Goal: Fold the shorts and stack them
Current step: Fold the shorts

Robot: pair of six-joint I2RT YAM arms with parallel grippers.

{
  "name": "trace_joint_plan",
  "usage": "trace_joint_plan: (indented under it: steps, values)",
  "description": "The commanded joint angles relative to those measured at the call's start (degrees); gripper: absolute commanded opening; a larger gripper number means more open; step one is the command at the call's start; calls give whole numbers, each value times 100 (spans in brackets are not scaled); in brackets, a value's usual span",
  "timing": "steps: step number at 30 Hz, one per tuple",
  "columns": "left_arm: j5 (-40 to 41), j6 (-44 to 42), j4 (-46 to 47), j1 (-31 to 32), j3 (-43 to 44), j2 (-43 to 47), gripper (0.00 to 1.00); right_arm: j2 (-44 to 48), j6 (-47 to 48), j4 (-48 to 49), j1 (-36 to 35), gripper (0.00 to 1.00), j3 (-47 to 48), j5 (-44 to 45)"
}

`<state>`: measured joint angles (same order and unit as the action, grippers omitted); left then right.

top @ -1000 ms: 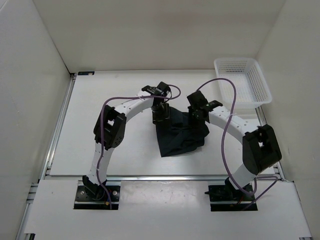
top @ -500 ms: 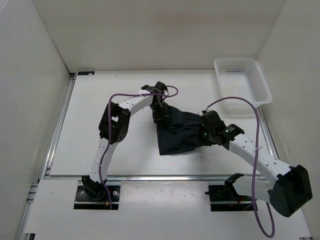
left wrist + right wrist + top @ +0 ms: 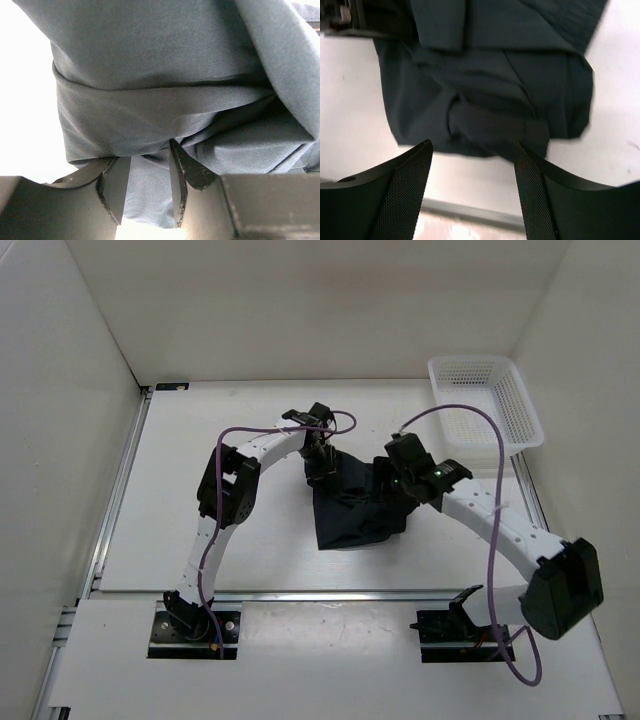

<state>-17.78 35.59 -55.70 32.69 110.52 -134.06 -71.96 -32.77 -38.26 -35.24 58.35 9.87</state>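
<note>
The dark shorts [image 3: 355, 512] lie bunched in folds at the table's middle. My left gripper [image 3: 320, 458] sits at their far left corner. In the left wrist view that gripper [image 3: 146, 161] is shut on a fold of the shorts [image 3: 165, 60], with cloth filling the gap between its fingers and draping over the tips. My right gripper [image 3: 397, 480] hovers over the shorts' right side. Seen from the right wrist, the right gripper [image 3: 472, 148] is open and holds nothing, and the shorts [image 3: 490, 75] lie below and beyond its mesh-padded fingers [image 3: 410, 175].
A white mesh basket [image 3: 485, 400] stands at the far right corner. A metal rail [image 3: 320, 593] runs along the table's near edge, also seen in the right wrist view as the rail [image 3: 470, 212]. White walls close in the left, back and right sides.
The right gripper has opened, let go of the shorts and drawn back up and away from the near right. The shorts' right side has dropped inward. The left gripper has stayed put.
</note>
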Motion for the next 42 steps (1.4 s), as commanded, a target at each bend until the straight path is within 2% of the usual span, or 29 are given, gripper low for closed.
trace_joint_plan:
  steps: [1,6,8,9,11,12,16,21,24,25,26,28,29,31,33,35,36,38,39,40,42]
  values:
    - [196,-114,33,-95,-13,398,47,-659,148,449,-122,70,212,173]
    - [196,-176,33,-96,-13,398,47,-1714,201,740,-237,70,440,121]
    - [196,-176,33,-96,-13,345,47,-1838,201,741,-298,61,441,41]
    - [196,-176,33,-96,-13,276,47,-1839,201,741,-377,30,441,41]
    - [196,-176,33,-149,-65,275,47,-1551,69,689,-465,6,371,330]
    - [196,-176,33,-149,-66,223,47,-1418,-9,636,-527,0,231,410]
    - [196,-228,33,-280,-66,222,47,-671,-211,417,-703,0,-348,629]
    - [143,-228,33,-342,-66,170,47,208,-1072,241,-1229,0,-1368,770]
    - [143,-281,33,-342,-66,117,47,454,-1520,188,-1353,5,-1800,771]
    - [143,-281,33,-342,-13,117,47,455,-1521,126,-1414,11,-1801,832]
    - [91,-281,33,-342,-13,117,47,507,-1574,65,-1415,35,-1748,920]
    - [91,-333,33,-342,-13,117,47,682,-1652,-330,-1537,60,-1547,1182]
    - [91,-334,33,-342,-13,117,47,771,-1653,-444,-1538,77,-1311,1480]
    - [91,-334,33,-342,-65,117,47,1068,-1513,-585,-1538,84,-1055,1780]
    - [91,-334,33,-342,-66,178,47,1141,-1355,-656,-1538,84,-659,2062]
    - [91,-334,33,-342,-118,240,47,1133,-1118,-656,-1538,77,-396,2405]
    - [91,-334,33,-342,-118,240,47,1036,-1039,-656,-1538,58,-125,2501]
    - [91,-334,33,-342,-180,345,47,571,-810,-656,-1538,38,158,2582]
    - [91,-334,33,-342,-232,345,47,378,-731,-656,-1486,24,412,2634]
    - [91,-334,33,-342,-233,467,47,-24,-539,-569,-1485,17,536,2547]
    - [91,-334,33,-342,-285,582,47,-535,-327,-411,-1485,10,765,2372]
